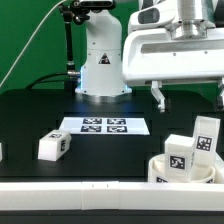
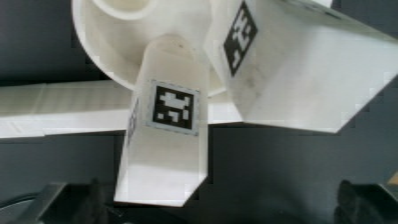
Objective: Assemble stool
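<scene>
Probably light, stiff and smooth, the blocky white plastic leg (image 2: 160, 160) suits the open, empty end effector (image 1: 190, 96) at its flat sides.

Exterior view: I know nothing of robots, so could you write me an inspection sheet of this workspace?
Surface: black table, with the marker board flat at centre.
Job's things: seat at the exterior view's right, with tagged legs on or against it; loose leg toward the left.
Clutter: white rail along the near edge.
Grippers: gripper above the seat, fingers apart, holding nothing.
Cables: thin cable behind the arm.
Surroundings: green backdrop, robot base.
</scene>
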